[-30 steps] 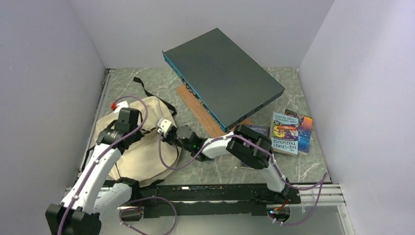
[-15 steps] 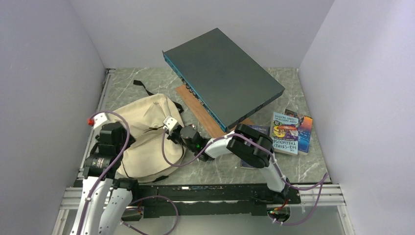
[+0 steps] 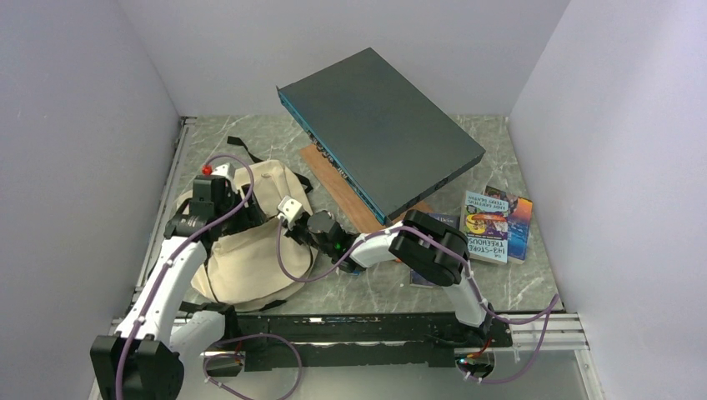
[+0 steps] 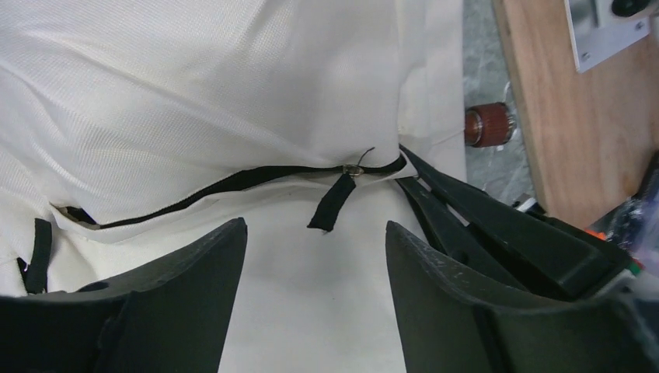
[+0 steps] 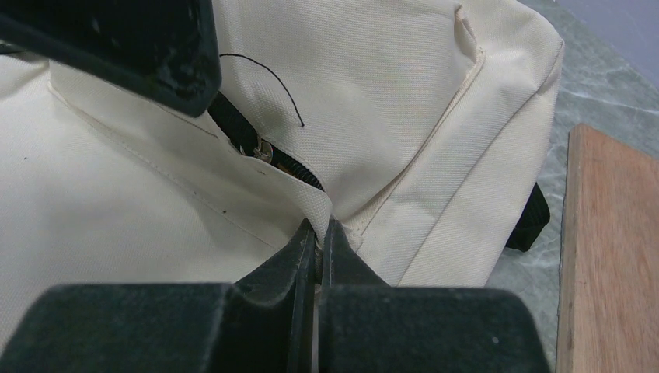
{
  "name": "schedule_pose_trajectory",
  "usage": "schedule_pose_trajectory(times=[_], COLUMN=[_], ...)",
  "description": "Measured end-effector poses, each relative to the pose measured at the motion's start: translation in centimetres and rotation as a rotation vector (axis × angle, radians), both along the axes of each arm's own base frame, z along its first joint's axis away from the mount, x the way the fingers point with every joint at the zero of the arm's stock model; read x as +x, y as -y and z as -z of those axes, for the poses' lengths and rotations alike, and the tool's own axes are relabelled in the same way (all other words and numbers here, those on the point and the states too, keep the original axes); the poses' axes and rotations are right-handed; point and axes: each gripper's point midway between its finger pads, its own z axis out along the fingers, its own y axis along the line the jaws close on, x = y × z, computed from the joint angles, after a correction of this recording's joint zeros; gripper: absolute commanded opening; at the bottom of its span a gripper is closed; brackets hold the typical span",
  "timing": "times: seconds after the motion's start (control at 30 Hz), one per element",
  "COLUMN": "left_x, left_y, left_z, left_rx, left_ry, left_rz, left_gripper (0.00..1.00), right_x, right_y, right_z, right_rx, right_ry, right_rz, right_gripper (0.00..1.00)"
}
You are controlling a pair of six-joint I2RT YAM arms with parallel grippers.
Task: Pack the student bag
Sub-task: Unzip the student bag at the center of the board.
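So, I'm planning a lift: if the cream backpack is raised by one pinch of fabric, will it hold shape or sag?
Probably floppy: the student bag lies slumped and creased, and its cloth folds where the right pincer pinches it. Likely light for its size, since it looks slack. Pushed, it would probably bunch rather than slide whole.

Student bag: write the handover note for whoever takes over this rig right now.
Left gripper: open, hovering over the zipper pull, holding nothing.
Right gripper: shut on the student bag fabric beside the zipper end.
Bag lies on the table, left side; books lie to the right, outside it.
Done: bag pinned. Left: zipper looks shut, so unzip, then load books.
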Motion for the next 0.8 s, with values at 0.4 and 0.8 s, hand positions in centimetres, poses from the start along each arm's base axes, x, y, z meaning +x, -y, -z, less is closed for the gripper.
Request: schedule_pose_trajectory(times=[0.4, 0.8], left_x=[1.5, 0.8], left_y=[0.4, -3.3], left_z=[1.9, 2.5], left_rx=[-0.006, 0.125], left_ry=[-0.049, -0.132], left_rz=[0.010, -0.205], left_gripper=[0.44, 0.00], right_x=[0.0, 0.4], right_y=[0.0, 0.4], right_z=[0.0, -0.1], right_rx=[-0.001, 0.026], right_ry=[-0.001, -0.027], right_rz=[0.000, 0.077], right_gripper=[0.00, 0.00])
